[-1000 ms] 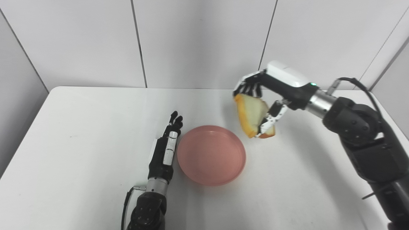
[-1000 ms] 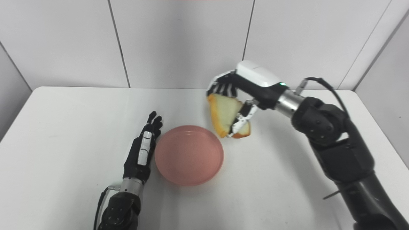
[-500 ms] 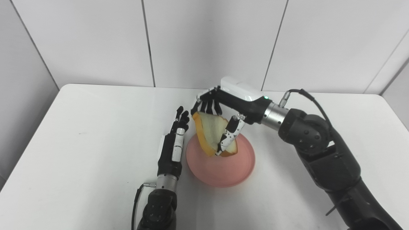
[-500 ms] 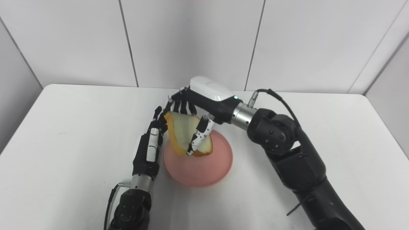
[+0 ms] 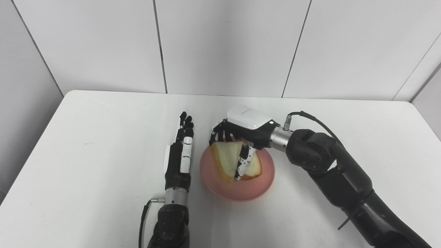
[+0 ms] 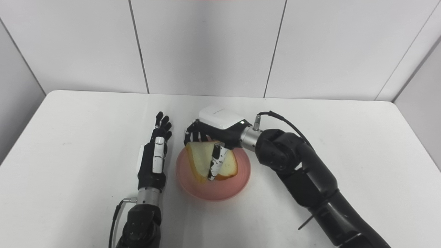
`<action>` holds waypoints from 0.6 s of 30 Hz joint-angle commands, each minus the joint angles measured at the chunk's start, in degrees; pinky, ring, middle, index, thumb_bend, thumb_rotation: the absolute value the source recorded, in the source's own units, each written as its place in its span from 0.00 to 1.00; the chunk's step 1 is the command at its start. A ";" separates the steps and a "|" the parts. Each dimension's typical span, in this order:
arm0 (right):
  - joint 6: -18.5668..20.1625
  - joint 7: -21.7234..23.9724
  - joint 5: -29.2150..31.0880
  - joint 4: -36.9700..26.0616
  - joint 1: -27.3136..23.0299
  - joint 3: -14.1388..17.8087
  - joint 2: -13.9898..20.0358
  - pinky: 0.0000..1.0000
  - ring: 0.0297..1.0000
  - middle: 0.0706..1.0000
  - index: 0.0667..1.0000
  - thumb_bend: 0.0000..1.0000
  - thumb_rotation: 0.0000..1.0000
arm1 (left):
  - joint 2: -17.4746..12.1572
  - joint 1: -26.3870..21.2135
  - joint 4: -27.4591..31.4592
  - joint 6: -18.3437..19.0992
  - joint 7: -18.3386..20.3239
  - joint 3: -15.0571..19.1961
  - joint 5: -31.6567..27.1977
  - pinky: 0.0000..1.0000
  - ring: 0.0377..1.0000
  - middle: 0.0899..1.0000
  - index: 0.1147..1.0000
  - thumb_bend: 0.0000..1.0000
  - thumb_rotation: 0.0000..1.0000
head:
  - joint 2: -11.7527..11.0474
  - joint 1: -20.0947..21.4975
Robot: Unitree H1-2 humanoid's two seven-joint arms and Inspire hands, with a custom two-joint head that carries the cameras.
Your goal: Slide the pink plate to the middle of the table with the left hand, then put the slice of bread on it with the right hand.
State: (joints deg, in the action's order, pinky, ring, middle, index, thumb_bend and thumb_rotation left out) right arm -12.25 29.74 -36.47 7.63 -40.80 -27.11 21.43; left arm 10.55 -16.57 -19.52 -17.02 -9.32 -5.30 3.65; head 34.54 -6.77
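Bread (image 5: 229, 160) sits low over the plate (image 5: 262, 184), directly beneath the right hand (image 5: 237, 137), which grasps it between fingers and thumb; it leans on edge, and whether its lower crust touches the plate I cannot tell. Letting go should drop it flat. The left hand (image 5: 179, 158) lies released, fingers straight, just beside the plate's left rim on the desk (image 5: 86, 155).

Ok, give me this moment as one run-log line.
stage: placing | right hand: shut on bread, low over pink plate | left hand: open, on its side on table beside plate | release: not yet
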 commanded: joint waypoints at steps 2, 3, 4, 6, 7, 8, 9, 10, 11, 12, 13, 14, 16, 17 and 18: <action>-3.46 -2.71 -2.25 0.16 -3.06 -0.22 0.02 0.32 0.37 0.43 0.46 0.53 0.00 | 2.29 0.64 1.48 -1.78 -0.43 -0.30 0.23 0.98 0.97 0.97 0.96 0.74 1.00 | -0.04 0.19; -3.74 -2.83 -2.72 0.44 -3.08 -0.40 -0.04 0.32 0.37 0.43 0.46 0.53 0.00 | 2.21 0.67 1.51 -1.72 -0.41 -0.30 0.23 0.98 0.97 0.97 0.95 0.74 1.00 | 0.00 0.33; -3.83 -2.91 -3.32 0.48 -3.04 -0.59 -0.04 0.33 0.38 0.44 0.45 0.53 0.00 | 2.14 0.68 1.54 -1.66 -0.32 -0.31 0.16 0.98 0.97 0.97 0.95 0.74 1.00 | 0.00 0.33; -4.33 -3.08 -4.46 0.55 -2.96 -0.95 -0.03 0.35 0.40 0.44 0.46 0.53 0.00 | 2.05 0.74 1.69 -1.54 -0.10 -0.30 -0.12 0.98 0.97 0.97 0.95 0.73 1.00 | -0.04 0.47; -4.98 -3.52 -5.08 0.90 -2.88 -1.20 -0.01 0.35 0.40 0.44 0.46 0.53 0.00 | 2.08 0.79 1.83 -1.39 -0.08 -0.23 -0.29 0.98 0.97 0.97 0.95 0.73 1.00 | 0.01 0.55; -5.47 -3.85 -5.48 1.18 -2.83 -1.34 -0.02 0.38 0.45 0.44 0.47 0.53 0.00 | 2.11 0.83 1.92 -1.28 -0.09 -0.19 -0.39 0.98 0.97 0.97 0.95 0.73 1.00 | 0.01 0.55; -5.53 -3.96 -6.09 1.19 -2.75 -1.46 -0.03 0.39 0.47 0.44 0.48 0.53 0.00 | 2.13 0.86 2.02 -1.23 0.04 -0.13 -0.70 0.98 0.96 0.97 0.95 0.73 1.00 | -0.05 0.62; -5.18 -3.85 -7.14 0.76 -2.62 -1.62 0.04 0.43 0.53 0.49 0.52 0.58 0.05 | 2.12 0.88 2.08 -1.24 0.26 -0.12 -1.08 0.98 0.97 0.97 0.95 0.72 1.00 | -0.05 0.62; -4.75 -3.64 -8.14 0.18 -2.50 -1.75 0.14 0.46 0.57 0.58 0.60 0.67 0.15 | 2.08 0.84 2.06 -1.34 0.47 -0.09 -1.49 0.98 0.97 0.97 0.95 0.72 1.00 | 0.02 0.82; -4.44 -3.40 -8.90 -0.43 -2.38 -1.81 0.27 0.49 0.60 0.64 0.66 0.73 0.23 | 2.07 0.81 2.06 -1.42 0.63 -0.04 -1.92 0.98 0.97 0.97 0.95 0.72 1.00 | 0.02 0.82; -3.84 -2.59 -9.46 -1.38 -2.35 -1.82 0.41 0.55 0.65 0.71 0.75 0.80 0.34 | 1.98 0.73 2.03 -1.54 0.64 -0.01 -2.14 0.98 0.97 0.97 0.95 0.71 1.00 | 0.04 0.96; -2.78 -1.14 -9.59 -2.54 -2.31 -1.70 0.51 0.60 0.70 0.77 0.82 0.88 0.40 | 1.91 0.68 2.03 -1.59 0.69 0.00 -2.40 0.98 0.97 0.97 0.95 0.70 1.00 | 0.04 0.96; -0.20 3.04 -9.88 -5.01 -2.55 -1.63 0.82 0.66 0.76 0.83 0.91 0.96 0.45 | 1.87 0.63 2.14 -1.44 1.04 0.07 -3.47 0.98 0.97 0.97 0.95 0.70 1.00 | -0.02 1.02; 1.16 5.86 -9.43 -6.21 -2.77 -1.57 1.09 0.68 0.78 0.86 0.94 0.98 0.46 | 1.84 0.59 2.20 -1.16 1.39 0.11 -4.24 0.98 0.96 0.97 0.95 0.70 1.00 | -0.03 1.15; 2.35 8.26 -8.94 -7.16 -2.97 -1.52 1.30 0.76 0.85 0.91 0.98 0.99 0.48 | 1.78 0.57 2.30 -0.90 1.64 0.11 -4.76 0.99 0.97 0.97 0.95 0.70 1.00 | -0.03 1.27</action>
State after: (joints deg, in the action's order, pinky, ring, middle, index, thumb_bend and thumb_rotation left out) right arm -12.41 35.04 -46.35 2.74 -40.89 -29.36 21.94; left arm 10.44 -16.01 -18.69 -16.97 -9.15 -5.17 -0.33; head 34.54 -5.45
